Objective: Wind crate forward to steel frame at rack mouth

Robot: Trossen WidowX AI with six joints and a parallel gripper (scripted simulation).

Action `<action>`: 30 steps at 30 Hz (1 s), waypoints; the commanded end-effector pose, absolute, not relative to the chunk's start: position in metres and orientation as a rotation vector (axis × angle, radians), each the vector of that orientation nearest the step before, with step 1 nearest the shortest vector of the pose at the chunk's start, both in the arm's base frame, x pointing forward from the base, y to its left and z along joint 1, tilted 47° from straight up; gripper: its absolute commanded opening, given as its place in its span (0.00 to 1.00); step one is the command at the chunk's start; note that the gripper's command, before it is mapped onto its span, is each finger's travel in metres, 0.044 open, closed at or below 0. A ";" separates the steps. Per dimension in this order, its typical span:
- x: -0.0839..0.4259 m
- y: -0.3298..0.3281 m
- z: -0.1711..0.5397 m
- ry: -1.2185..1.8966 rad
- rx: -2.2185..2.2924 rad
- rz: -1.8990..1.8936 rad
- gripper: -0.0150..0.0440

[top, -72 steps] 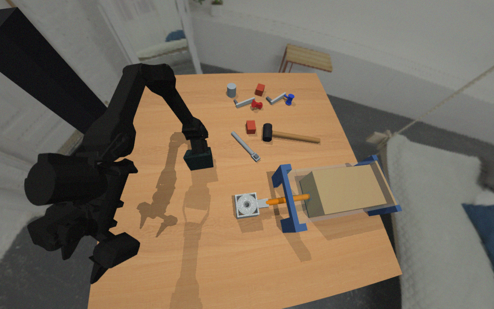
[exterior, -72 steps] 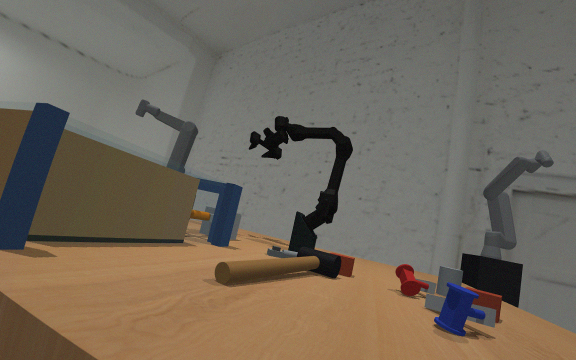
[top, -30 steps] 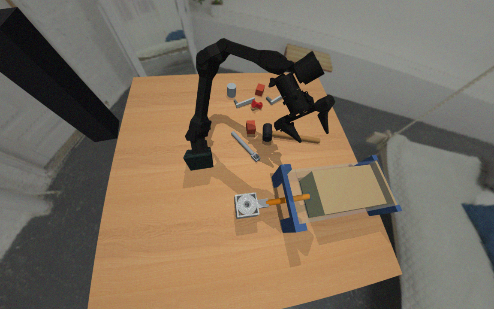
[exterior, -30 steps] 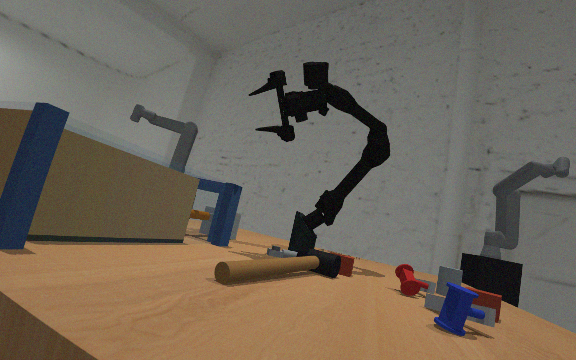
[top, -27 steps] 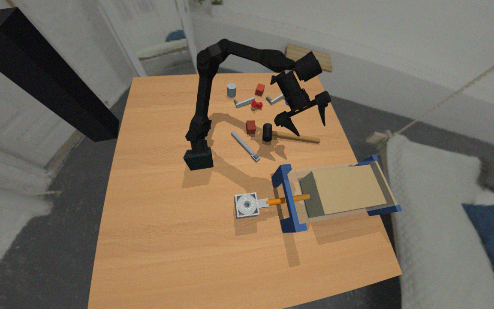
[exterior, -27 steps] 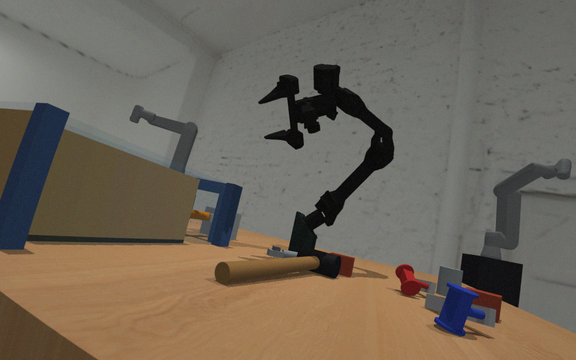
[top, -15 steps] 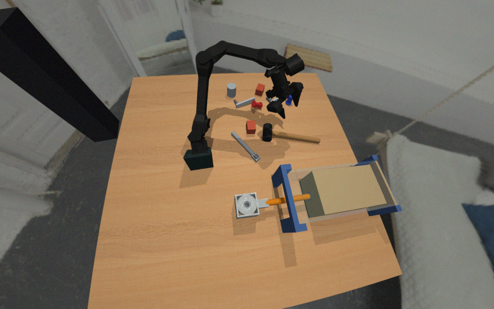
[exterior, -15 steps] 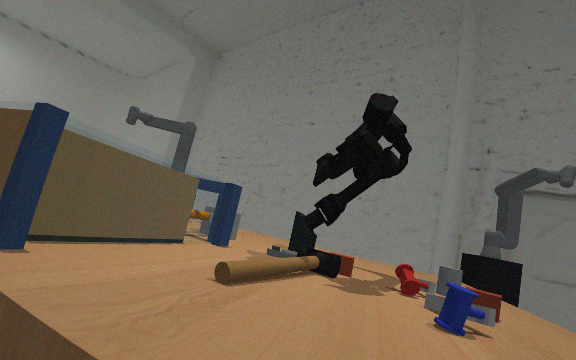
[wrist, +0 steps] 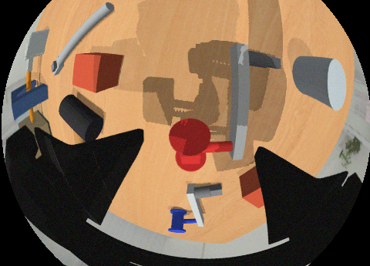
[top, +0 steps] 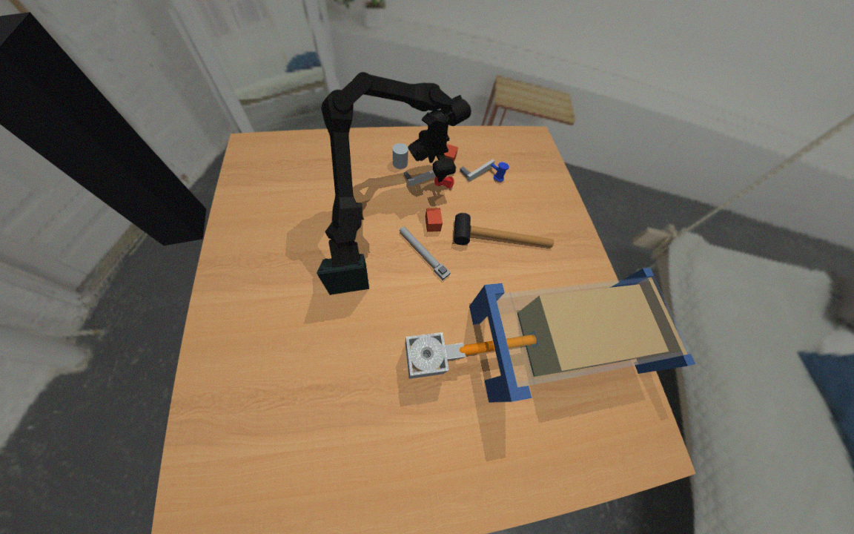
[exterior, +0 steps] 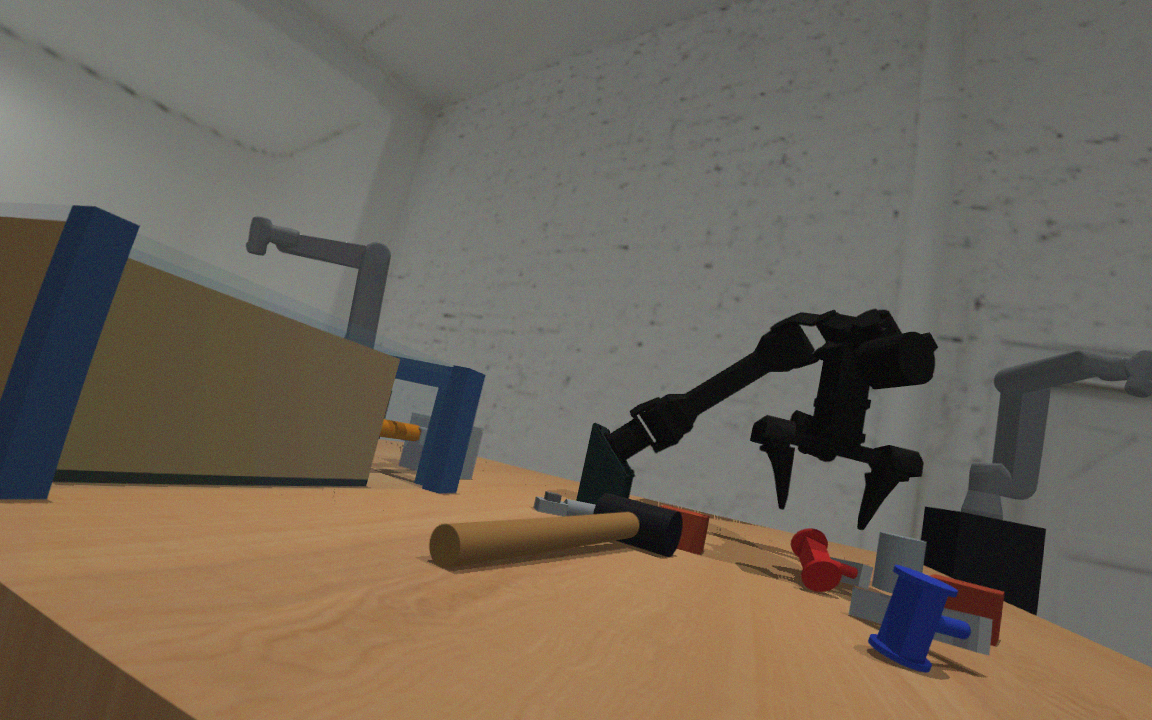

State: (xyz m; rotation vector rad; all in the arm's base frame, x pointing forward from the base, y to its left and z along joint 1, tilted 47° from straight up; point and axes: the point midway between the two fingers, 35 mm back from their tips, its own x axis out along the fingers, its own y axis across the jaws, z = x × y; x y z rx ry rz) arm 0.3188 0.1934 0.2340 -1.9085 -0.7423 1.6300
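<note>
Black gripper (top: 431, 162) (exterior: 822, 518) (wrist: 202, 144) above the tools, fingers wide apart, nothing between; below, red-knobbed crank (top: 422, 178) (exterior: 817, 562) (wrist: 240, 104) lying on the bench; beside it, blue-knobbed crank (top: 481, 170) (exterior: 911, 617) (wrist: 196, 209); choice of winch handle not certain, square key not clearly distinguishable on either.

Tan crate (top: 603, 325) (exterior: 231, 385) (wrist: 43, 121) inside the clear-panelled cubby, apparently flat, short of the blue front frame (top: 502, 331) (exterior: 450, 429) (wrist: 28, 100); orange strap (top: 480, 347) (exterior: 400, 429) (wrist: 28, 81) running from crate through frame to winch (top: 427, 340) (exterior: 470, 452) (wrist: 38, 44); winding, by judgement, not yet begun.

Likely step: approach to a crank; chief hazard, wrong crank chosen, from near-identical shape; next, fingertip striking the red knob or nearby far red block (top: 451, 152) (exterior: 978, 604) (wrist: 250, 181), from descent off-centre; slip or twist in the grasp, from closing on the round knob instead of the flat bar; later, key jammed at the hole's rim, from tilt or mismatched corners; crate riding up, from jerky winding or overrun against the frame.
</note>
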 end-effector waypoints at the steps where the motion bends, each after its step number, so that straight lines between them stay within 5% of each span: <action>1: 0.295 0.216 0.246 -0.959 -1.934 1.646 1.00; 30: 0.300 0.261 0.214 -0.961 -1.931 1.643 1.00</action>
